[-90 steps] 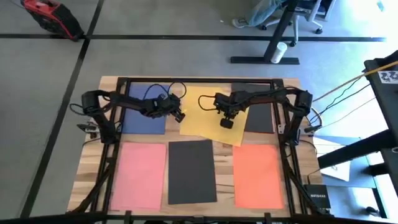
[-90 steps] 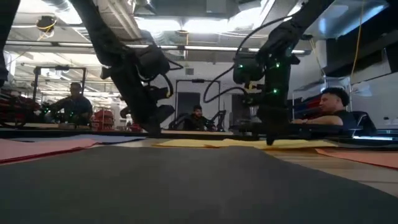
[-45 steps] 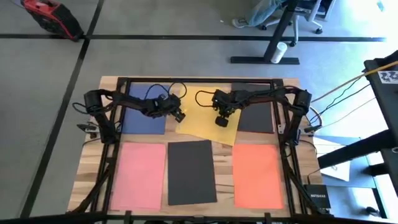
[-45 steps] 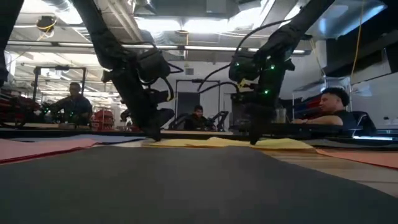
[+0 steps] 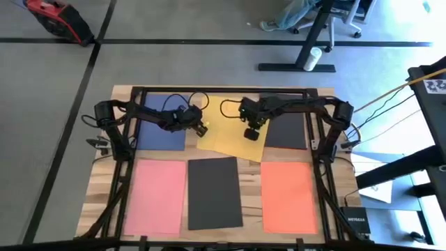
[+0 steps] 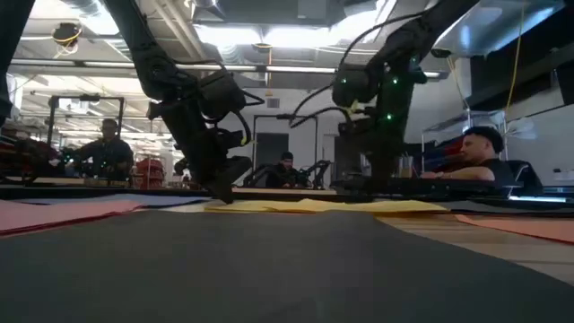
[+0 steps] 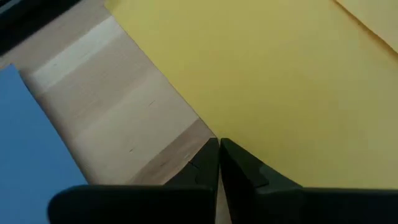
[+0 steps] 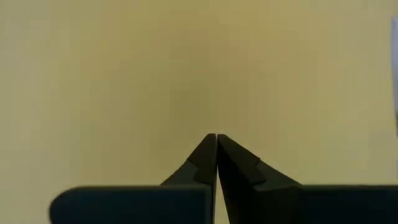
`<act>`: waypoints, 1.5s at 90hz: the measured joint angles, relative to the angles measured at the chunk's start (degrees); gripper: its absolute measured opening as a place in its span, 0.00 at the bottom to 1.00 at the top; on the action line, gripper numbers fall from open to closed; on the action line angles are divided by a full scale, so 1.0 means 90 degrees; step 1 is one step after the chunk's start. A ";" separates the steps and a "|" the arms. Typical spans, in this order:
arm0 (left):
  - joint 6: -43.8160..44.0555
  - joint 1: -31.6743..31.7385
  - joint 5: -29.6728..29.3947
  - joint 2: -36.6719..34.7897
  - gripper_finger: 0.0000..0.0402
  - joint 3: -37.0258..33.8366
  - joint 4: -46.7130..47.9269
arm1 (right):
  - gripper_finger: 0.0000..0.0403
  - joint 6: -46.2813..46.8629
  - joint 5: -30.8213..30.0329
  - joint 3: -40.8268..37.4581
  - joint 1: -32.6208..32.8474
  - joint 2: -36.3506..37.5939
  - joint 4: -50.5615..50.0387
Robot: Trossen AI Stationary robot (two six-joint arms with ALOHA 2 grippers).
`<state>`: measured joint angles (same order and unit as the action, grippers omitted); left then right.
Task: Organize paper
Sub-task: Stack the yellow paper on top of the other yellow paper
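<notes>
Judging from the high view, most of the paper already lies squared up on the wooden surface point(image 5: 327, 94): a pink sheet point(image 5: 155, 196), a black sheet point(image 5: 214, 192) and an orange sheet point(image 5: 289, 196) along the lower row, with a blue sheet point(image 5: 162, 136) at upper left and a dark grey sheet point(image 5: 287, 130) at upper right.

Only the two overlapping yellow sheets point(image 5: 226, 132), in the upper middle, look unfinished; they sit skewed, with one corner running toward the dark grey sheet.

Both arms work on them. The left end effector point(image 7: 218, 147) is clenched, its tips pressing at a yellow sheet's edge beside bare wood. The right end effector point(image 8: 216, 140) is likewise clenched, tips raised just above the yellow paper.

What remains, it seems, is sliding those sheets into line, one on the other.
</notes>
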<state>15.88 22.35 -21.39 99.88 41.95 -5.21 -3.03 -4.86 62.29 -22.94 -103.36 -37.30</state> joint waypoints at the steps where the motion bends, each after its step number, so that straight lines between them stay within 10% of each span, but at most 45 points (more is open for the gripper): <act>1: 0.0000 0.0000 0.0000 0.0000 0.00 0.0000 0.0000 | 0.00 0.0000 -0.0006 -0.0015 0.0000 -0.0024 0.0012; 135: -0.0141 -0.0007 0.0027 0.0002 0.00 -0.0002 0.0005 | 0.00 -0.0113 -0.0117 0.0758 -0.0508 -0.0890 0.0649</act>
<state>14.61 22.28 -21.14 99.90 41.93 -5.17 -4.04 -5.91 69.12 -27.51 -111.37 -31.45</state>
